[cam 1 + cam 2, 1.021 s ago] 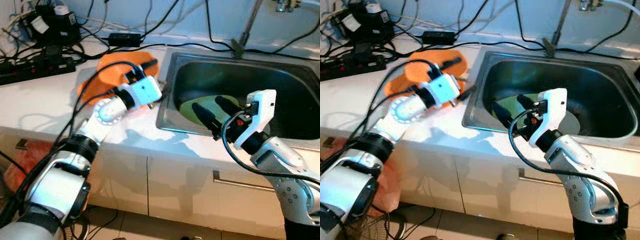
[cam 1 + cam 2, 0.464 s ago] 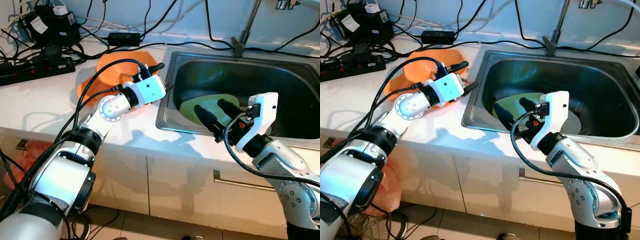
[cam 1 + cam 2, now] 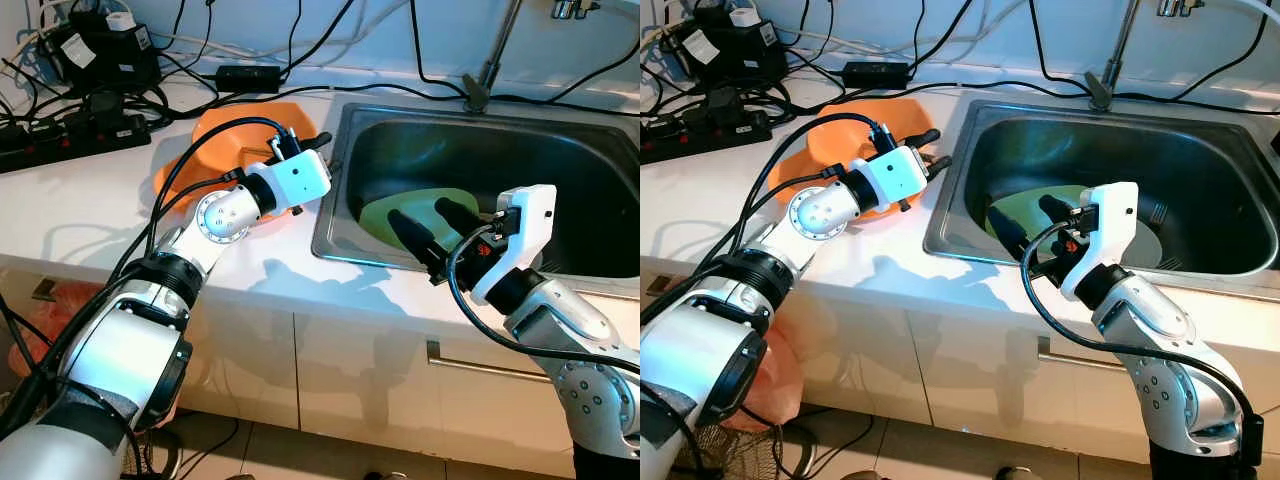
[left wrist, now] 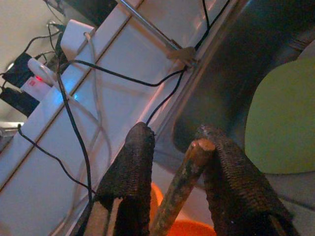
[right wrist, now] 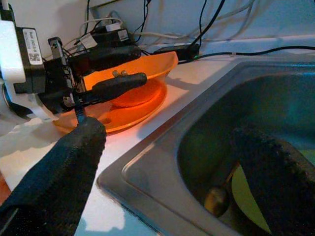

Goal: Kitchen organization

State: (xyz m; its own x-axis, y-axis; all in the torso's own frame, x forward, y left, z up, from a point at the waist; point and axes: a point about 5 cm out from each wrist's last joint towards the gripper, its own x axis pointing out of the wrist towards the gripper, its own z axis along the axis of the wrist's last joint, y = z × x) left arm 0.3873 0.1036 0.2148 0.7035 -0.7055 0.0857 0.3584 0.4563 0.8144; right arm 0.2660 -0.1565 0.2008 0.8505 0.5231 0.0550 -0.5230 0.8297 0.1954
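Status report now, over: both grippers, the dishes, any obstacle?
Left gripper over orange plate, holding a stick. Right gripper open above sink, green plate inside. Cables behind.

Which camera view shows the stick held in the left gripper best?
The left wrist view: the stick fills the gap between the left gripper's fingers. In the eye views the gripper body hides it; the right wrist view shows only thin ends above the orange plate.

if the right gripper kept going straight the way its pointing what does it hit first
Probably the near left wall of the sink. The right gripper, fingers open, hangs over the basin above the green plate, aimed toward the orange plate on the counter. Depth is uncertain.
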